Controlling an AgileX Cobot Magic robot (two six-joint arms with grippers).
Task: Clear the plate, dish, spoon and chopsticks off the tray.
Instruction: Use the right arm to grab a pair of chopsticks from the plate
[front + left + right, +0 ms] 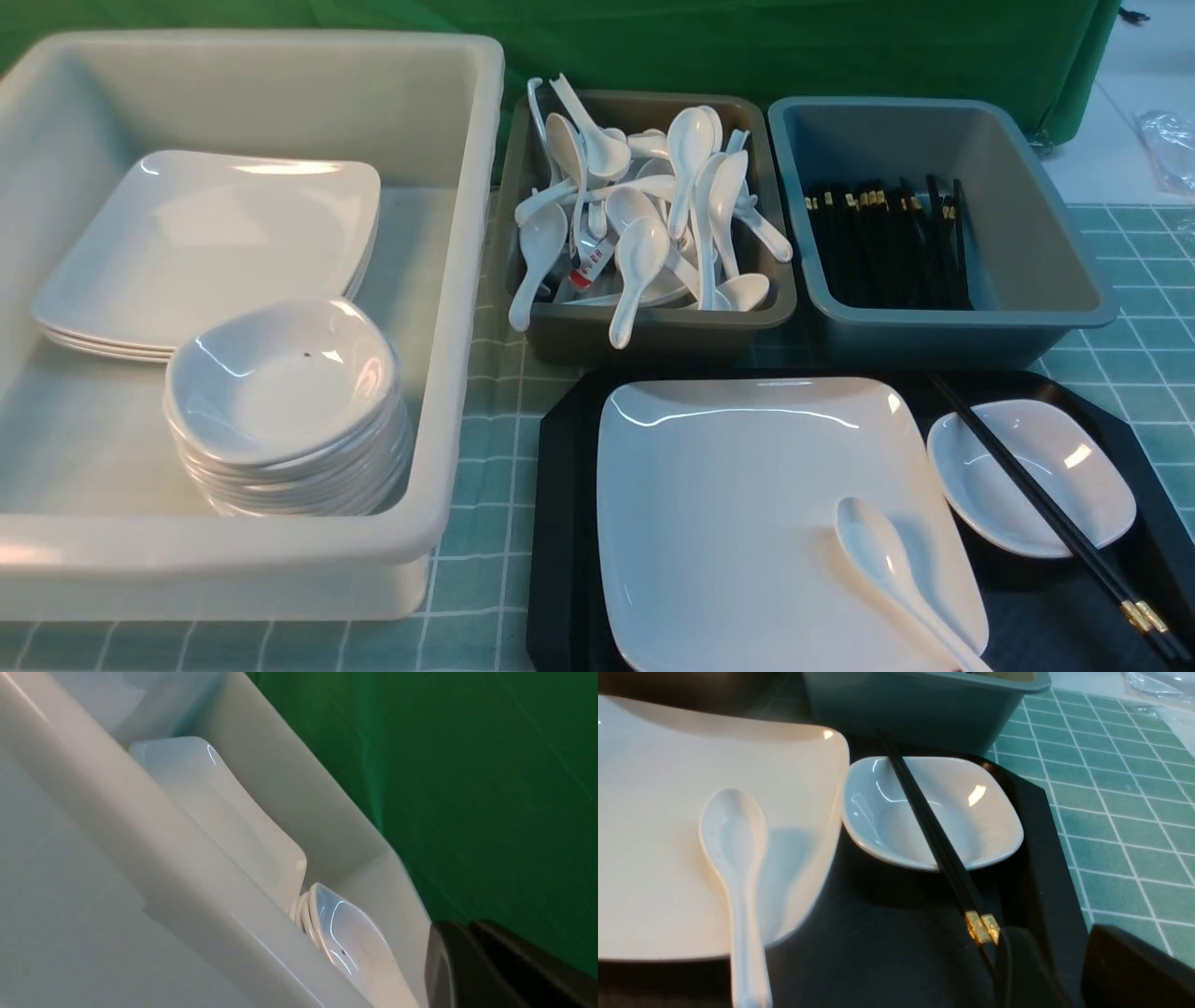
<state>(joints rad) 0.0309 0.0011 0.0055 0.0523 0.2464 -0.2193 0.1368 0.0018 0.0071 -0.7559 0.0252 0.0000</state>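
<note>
The black tray (565, 523) lies at the front right. On it sits the large white plate (747, 504) with the white spoon (887, 569) lying on its near right corner. The small white dish (1083, 467) stands right of the plate, and the black chopsticks (1036, 490) lie across it. Neither gripper shows in the front view. My right gripper (1064, 938) is open and empty, well above and in front of the chopsticks' (922, 812) gold-banded ends, near the dish (985, 812), spoon (733, 835) and plate (654, 858). My left gripper (472, 926) is shut and empty outside the tub.
A big white tub (457, 280) at the left holds a stack of plates (205, 243) and a stack of dishes (280, 383). A brown bin (653, 341) of spoons and a blue-grey bin (934, 341) of chopsticks stand behind the tray. A green checked cloth covers the table.
</note>
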